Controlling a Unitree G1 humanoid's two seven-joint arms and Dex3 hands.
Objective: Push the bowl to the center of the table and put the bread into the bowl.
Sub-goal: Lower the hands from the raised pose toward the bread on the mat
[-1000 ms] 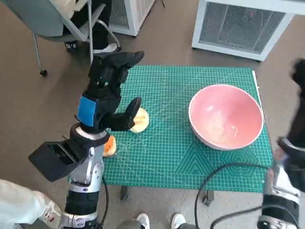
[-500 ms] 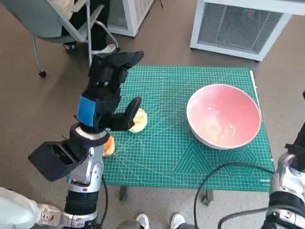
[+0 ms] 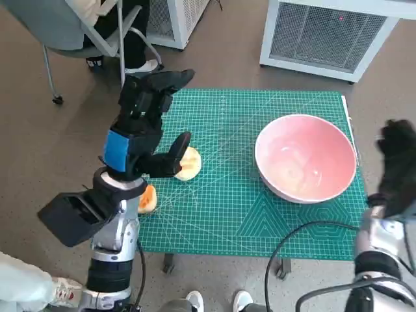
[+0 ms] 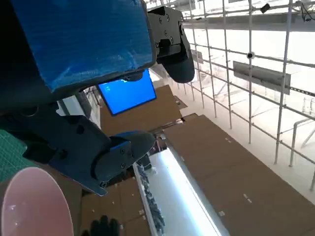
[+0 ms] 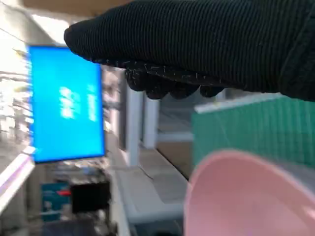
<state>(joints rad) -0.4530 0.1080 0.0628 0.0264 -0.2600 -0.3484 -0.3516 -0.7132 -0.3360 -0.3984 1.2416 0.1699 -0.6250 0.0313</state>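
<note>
head view: bread (image 3: 189,164) just beside open, empty left hand (image 3: 144,123) fingers (image 3: 177,151); right hand's (image 3: 396,166) grip unclear

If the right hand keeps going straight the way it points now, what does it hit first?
Unclear; whether it would meet the pink bowl or pass it can't be told. The right hand hangs just off the table's edge beside it, and the right wrist view shows the bowl's rim off to the side, not ahead of the fingertips. Height is unclear, too.

My view: brown floor (image 3: 39,149), grey chair (image 3: 78,32) far-left, white vented cabinet (image 3: 338,36) beyond green-matted table (image 3: 260,195).
</note>
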